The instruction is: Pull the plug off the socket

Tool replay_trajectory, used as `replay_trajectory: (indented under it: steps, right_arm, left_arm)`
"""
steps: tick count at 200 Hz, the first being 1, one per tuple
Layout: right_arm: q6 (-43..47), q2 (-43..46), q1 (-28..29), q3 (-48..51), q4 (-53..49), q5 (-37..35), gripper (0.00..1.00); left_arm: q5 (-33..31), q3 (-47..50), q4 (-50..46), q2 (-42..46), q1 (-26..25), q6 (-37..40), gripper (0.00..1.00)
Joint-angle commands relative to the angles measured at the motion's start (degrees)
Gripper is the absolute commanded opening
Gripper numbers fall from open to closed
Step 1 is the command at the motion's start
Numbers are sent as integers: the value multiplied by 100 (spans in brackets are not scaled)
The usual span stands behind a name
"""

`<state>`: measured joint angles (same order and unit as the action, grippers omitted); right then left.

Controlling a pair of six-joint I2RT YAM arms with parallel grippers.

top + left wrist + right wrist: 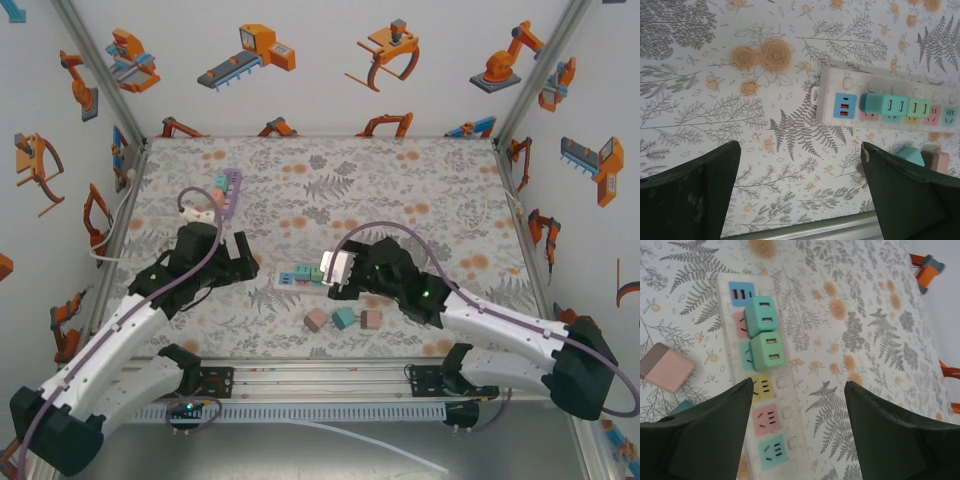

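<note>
Dark green fingers of the right gripper (797,390) stand wide apart and hold nothing, well above the white power strip (785,400) mid-table. Near the strip's left end sit a teal plug (760,315) and a green plug (767,351), side by side. The gripper should reach over the green plug, clamp its flat sides and pull straight along the prongs without tilting. The left gripper (800,150), also wide open and empty, could pin the probably light strip. No brand or writing is legible.
</note>
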<state>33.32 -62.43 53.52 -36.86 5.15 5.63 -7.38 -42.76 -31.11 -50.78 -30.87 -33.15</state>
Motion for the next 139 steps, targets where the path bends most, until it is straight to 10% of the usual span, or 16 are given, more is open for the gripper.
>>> replay_trajectory:
  steps: [1, 139]
  right_arm:
    - [93, -317, 27, -333, 22, 441, 69]
    - [-361, -2102, -227, -1275, -820, 1235, 70]
  left_arm:
    - [751, -193, 367, -354, 81, -180, 97]
    - [1432, 180, 1439, -1774, 130, -160, 97]
